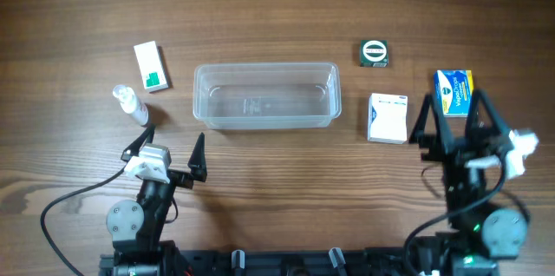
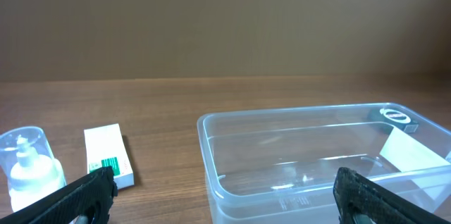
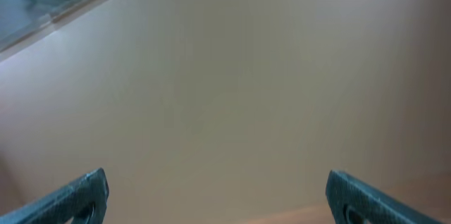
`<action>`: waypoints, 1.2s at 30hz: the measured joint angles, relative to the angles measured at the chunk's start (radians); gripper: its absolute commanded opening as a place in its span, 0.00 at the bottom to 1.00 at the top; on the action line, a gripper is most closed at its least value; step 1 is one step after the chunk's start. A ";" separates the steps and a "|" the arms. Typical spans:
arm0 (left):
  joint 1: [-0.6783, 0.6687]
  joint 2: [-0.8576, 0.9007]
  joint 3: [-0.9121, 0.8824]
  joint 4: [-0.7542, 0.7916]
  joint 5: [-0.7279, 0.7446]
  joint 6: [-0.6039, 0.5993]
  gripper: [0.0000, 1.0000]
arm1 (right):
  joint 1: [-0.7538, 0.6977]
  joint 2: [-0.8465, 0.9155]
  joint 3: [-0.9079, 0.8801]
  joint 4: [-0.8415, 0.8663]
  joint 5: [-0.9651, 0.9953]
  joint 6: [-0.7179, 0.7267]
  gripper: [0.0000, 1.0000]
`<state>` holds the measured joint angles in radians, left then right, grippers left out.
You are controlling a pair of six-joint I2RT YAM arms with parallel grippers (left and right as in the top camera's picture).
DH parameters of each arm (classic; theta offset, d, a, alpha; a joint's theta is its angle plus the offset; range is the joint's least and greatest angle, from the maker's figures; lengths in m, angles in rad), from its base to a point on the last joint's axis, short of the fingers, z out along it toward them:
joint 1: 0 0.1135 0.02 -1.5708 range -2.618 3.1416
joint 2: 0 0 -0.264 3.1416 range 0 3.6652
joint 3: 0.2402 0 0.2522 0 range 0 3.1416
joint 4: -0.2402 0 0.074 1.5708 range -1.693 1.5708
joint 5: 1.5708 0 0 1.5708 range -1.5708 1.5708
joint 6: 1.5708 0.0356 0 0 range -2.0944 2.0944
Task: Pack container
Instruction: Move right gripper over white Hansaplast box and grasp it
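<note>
- Surface [image 1: 260, 16]: brown wood grain running left to right, filling the whole overhead view; matte, with an even tone.
- Container [image 1: 265, 95] stands upright at mid-surface, long side across and rim up. The grain shows through its clear floor. In the left wrist view the container [image 2: 317, 153] sits right of centre, close to the camera.
- White-and-green box [image 1: 151, 67] lies flat, left of the container and apart from it. A small white bottle with a clear cap stands just below the box, near the left arm.
- To the right of the container, a white box [image 1: 388, 118] sits near its end without touching. A dark green box with a round mark [image 1: 374, 52] lies further back. A blue-and-yellow box [image 1: 454, 92] lies furthest right.
- Left pincer [image 1: 166, 150] is at the near edge, below the container's left end. Its fingers are spread wide with nothing between them.
- Right pincer [image 1: 454, 124] is just below the blue-and-yellow box, beside the white box. Its fingers are also spread wide and hold nothing.
- Black cable [image 1: 61, 207] loops away from the left arm's base.
- Room: the left wrist view shows a plain brown wall behind the surface. The right wrist view shows only a pale, blurred expanse with a grey-blue band in the top left corner, and I cannot tell what it is.
</note>
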<state>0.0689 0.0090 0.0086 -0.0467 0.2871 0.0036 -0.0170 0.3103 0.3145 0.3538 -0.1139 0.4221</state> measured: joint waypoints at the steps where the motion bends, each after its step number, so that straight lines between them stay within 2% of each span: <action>1: 0.000 -0.001 0.000 0.000 0.000 0.000 1.00 | 0.000 0.088 0.097 -0.049 -0.031 -0.044 1.00; 5: 0.000 -0.001 0.000 0.002 0.000 0.000 1.00 | 0.000 0.442 0.494 -0.461 -0.104 -0.212 1.00; 7: 0.000 0.000 0.000 0.001 0.000 0.000 1.00 | 0.000 0.652 0.715 -0.727 -0.119 -0.274 1.00; 11: 0.000 0.000 0.000 0.001 0.000 0.000 1.00 | 0.000 0.955 1.012 -1.096 -0.126 -0.315 1.00; 13: 0.000 0.000 0.000 0.001 0.000 0.000 1.00 | 0.000 1.069 1.074 -1.215 -0.117 -0.310 1.00; 17: 0.000 0.000 0.000 0.001 0.000 0.000 1.00 | 0.000 1.204 1.087 -1.433 -0.073 -0.262 1.00; 20: 0.000 0.000 0.000 0.001 0.000 0.000 1.00 | 0.000 1.281 1.089 -1.513 -0.061 -0.254 1.00; 26: 0.000 0.000 0.000 0.001 0.000 0.000 1.00 | 0.000 1.438 1.089 -1.536 -0.089 -0.229 1.00; 30: 0.000 0.000 0.000 0.001 0.000 0.000 1.00 | 0.000 1.456 1.089 -1.531 -0.070 -0.217 1.00; 36: 0.000 0.000 0.000 0.001 0.000 0.000 1.00 | 0.000 1.456 1.089 -1.531 0.092 -0.180 1.00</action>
<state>0.0689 0.0090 0.0086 -0.0460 0.2867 0.0036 -0.0170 1.7668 1.4033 -1.1774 -0.0219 0.2420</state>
